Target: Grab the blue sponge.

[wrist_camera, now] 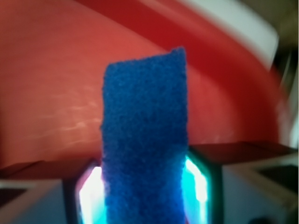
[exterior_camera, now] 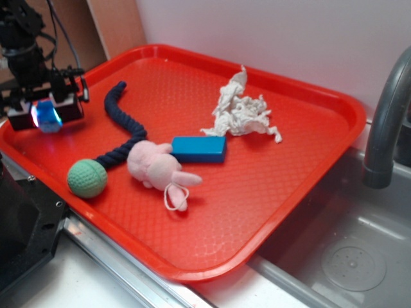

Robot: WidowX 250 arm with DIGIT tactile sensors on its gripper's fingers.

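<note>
Sponge [wrist_camera: 145, 140] clamped between the gripper [exterior_camera: 46, 115] pads | held above the tray [exterior_camera: 308, 186] near its left corner, clear of ball [exterior_camera: 87, 178] and rope [exterior_camera: 119, 122] | judgement: grab looks secure; keep the squeeze steady and lift straight.

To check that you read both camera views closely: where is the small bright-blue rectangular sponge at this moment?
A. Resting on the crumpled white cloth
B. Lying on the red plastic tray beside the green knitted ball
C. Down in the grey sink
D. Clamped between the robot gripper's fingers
D: the small bright-blue rectangular sponge sits pinched in the gripper, above the red plastic tray.
</note>
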